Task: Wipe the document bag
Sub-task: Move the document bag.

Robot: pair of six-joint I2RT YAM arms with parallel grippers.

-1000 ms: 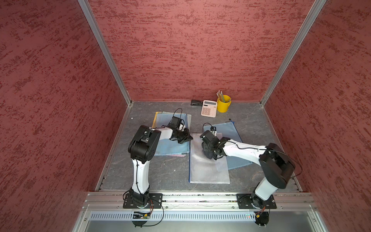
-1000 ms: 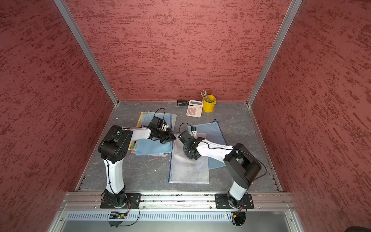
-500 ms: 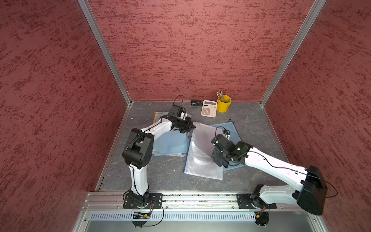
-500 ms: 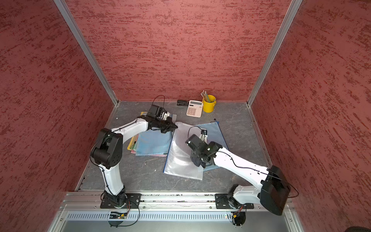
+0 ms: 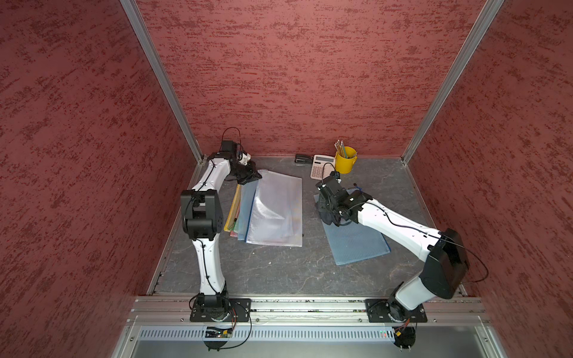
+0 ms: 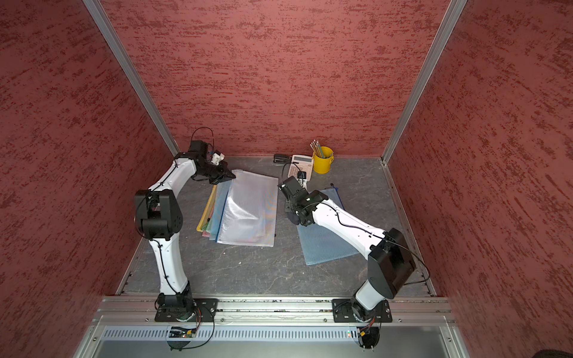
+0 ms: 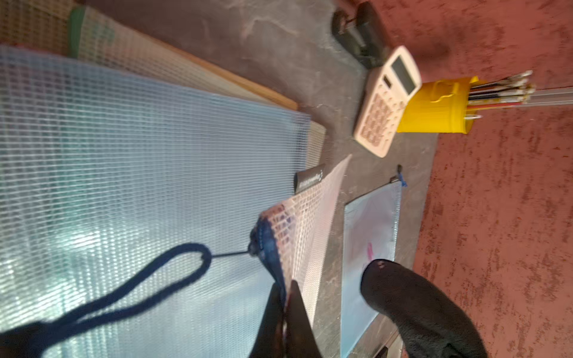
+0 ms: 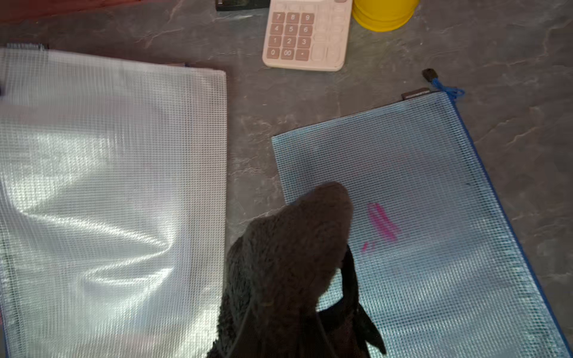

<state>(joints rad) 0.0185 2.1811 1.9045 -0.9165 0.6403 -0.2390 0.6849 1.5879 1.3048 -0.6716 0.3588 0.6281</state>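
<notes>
A blue mesh document bag (image 5: 356,241) (image 6: 325,245) lies flat on the right of the table, with pink marks (image 8: 383,221) on it. My right gripper (image 5: 329,214) (image 8: 310,325) is shut on a dark cloth (image 8: 291,263) (image 6: 294,217) that hangs over the bag's far left corner, just beside the marks. A clear mesh document bag (image 5: 276,210) (image 6: 251,210) rests on a pile at the left. My left gripper (image 5: 255,176) (image 7: 285,294) is shut on its far corner (image 7: 304,210), next to the blue zip cord (image 7: 139,288).
Under the clear bag lies a pile of yellow, green and blue bags (image 5: 238,201). Along the back wall stand a black stapler (image 5: 303,159), a calculator (image 5: 321,165) and a yellow cup of pencils (image 5: 344,159). Red walls enclose three sides.
My left gripper has dragged the clear bag left onto the pile, uncovering the blue bag. My right arm has moved the cloth off the clear bag and over the blue bag.
</notes>
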